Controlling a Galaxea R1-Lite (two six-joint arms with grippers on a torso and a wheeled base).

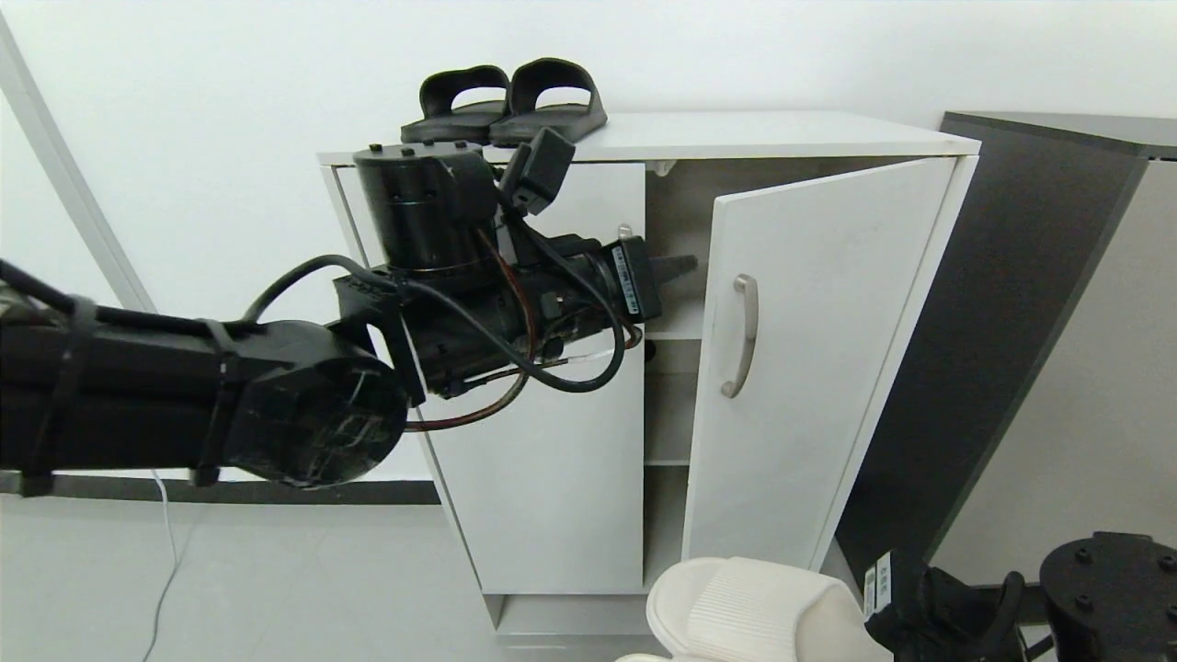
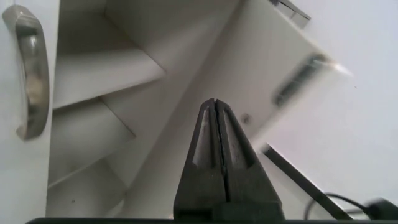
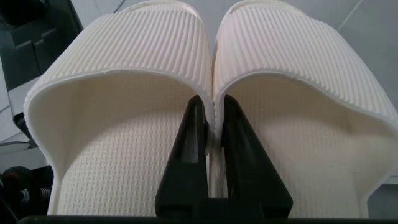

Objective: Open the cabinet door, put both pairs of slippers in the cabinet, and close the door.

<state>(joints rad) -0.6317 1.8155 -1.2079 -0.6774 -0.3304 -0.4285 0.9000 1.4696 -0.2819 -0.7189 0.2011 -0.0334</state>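
Left tool [image 1: 679, 266], fingers pressed flat together and holding nothing, pokes into the cabinet [image 1: 782, 133] opening. Up top, the black slippers [image 1: 504, 103] sit side by side on the cabinet. The right-hand door [image 1: 809, 368] stands ajar. Down low, the cream slippers [image 1: 754, 607], and the right tool [image 3: 213, 112] pinching their touching inner walls together.

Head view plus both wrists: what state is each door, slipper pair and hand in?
right cabinet door: swung partly open.
left cabinet door: closed.
black slippers: on the cabinet top, not yet stowed.
white slippers: held together, not yet stowed.
left hand: shut, empty, at the cabinet opening.
right hand: shut on the white slippers.
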